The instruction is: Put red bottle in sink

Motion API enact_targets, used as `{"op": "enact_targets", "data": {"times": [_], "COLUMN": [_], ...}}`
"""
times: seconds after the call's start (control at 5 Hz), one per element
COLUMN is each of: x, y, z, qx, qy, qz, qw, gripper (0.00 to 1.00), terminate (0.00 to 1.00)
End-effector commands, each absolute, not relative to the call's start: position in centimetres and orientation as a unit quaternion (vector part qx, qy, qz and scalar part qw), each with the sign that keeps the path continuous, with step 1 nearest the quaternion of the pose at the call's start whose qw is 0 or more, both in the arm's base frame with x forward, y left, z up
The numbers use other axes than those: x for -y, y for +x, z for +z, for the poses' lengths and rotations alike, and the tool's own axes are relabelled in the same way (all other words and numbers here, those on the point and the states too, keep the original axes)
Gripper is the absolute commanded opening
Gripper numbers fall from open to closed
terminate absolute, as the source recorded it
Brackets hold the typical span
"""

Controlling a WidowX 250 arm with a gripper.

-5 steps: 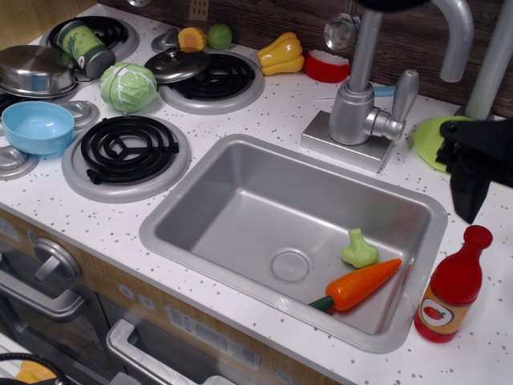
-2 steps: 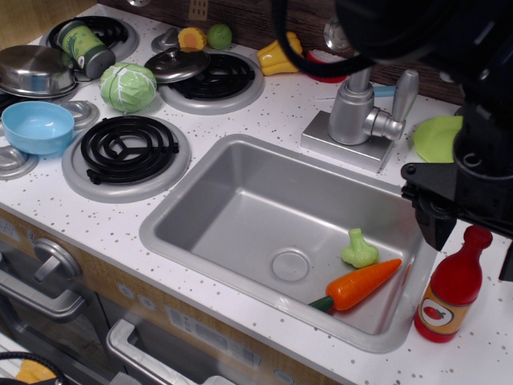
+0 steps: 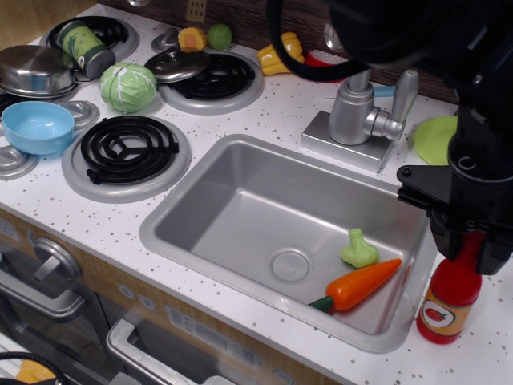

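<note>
- Red bottle [image 3: 449, 303] stands upright on the white counter near the front right corner of the bench, just beside the right rim of the sink and outside the basin. Its long axis is vertical; the label faces forward. The neck shows between the gripper's fingers.
- Sink [image 3: 240, 152] occupies the middle of the bench toward the front edge. Its basin holds an orange toy carrot [image 3: 365, 284] and a small pale green vegetable [image 3: 359, 249], both toward the right front of the basin, close to the drain [image 3: 290, 265].
- Gripper [image 3: 469, 250] sits directly over the top of the bottle, aligned with the bottle's vertical axis, with dark fingers on either side of the neck. Whether the fingers are pressing on the neck or standing just clear of it cannot be told from this view.
- Key relation: the bottle lies straight below the gripper, and the basin lies immediately to the bottle's left. In my judgement, the coming move needs a firm grasp on the neck, a lift clear of the rim, then a short travel left.
</note>
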State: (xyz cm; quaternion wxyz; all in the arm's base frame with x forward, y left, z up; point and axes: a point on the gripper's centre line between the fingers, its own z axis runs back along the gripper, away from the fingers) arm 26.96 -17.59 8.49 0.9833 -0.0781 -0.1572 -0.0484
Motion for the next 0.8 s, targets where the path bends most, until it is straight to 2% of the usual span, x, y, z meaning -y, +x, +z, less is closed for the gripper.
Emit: {"op": "enact_targets", "data": {"times": [0.0, 0.2, 0.4, 0.6], "x": [15.6, 12.1, 9.1, 6.0], "y": [28.3, 29.2, 29.9, 30.7], "z": [13.3, 14.4, 13.7, 11.0], "qx": [0.146, 0.141, 0.181, 0.210], "qy": [-0.082, -0.043, -0.017, -0.025], "qz": [-0.073, -0.108, -0.137, -0.164], "qw": [0.983, 0.983, 0.974, 0.964], "gripper": [0.00, 0.00, 0.00, 0.00], "terminate": [0.00, 0.00, 0.00, 0.00]}}
